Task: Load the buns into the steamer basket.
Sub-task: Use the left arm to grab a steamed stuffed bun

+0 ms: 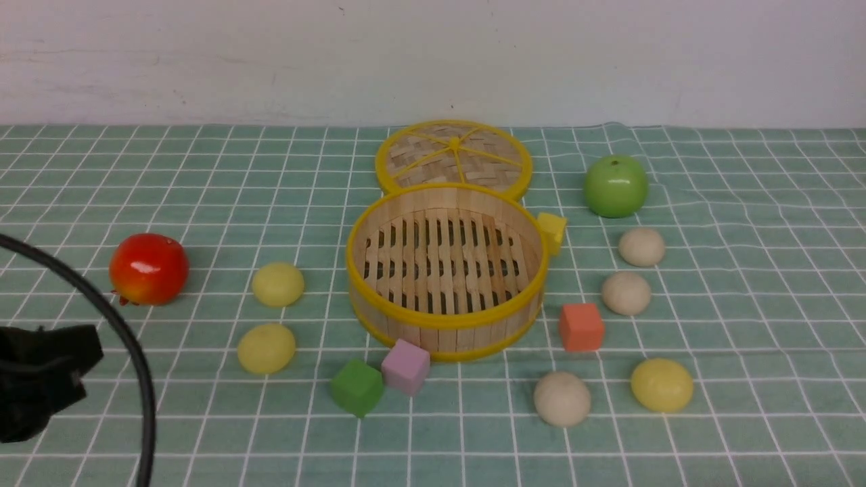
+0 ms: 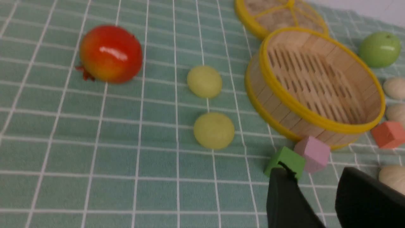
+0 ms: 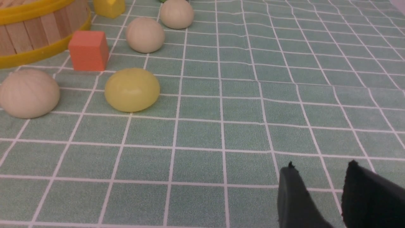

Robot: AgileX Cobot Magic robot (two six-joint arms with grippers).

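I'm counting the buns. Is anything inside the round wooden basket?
Nothing lies inside the steamer basket: only its bare slatted floor shows. The near wall covers a thin strip of that floor at the front.

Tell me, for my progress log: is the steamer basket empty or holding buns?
Empty: the steamer basket shows only bare slatted floor; all six buns lie outside it.

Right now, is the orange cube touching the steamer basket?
Apart. The front view shows a strip of cloth between the orange cube and the steamer basket.
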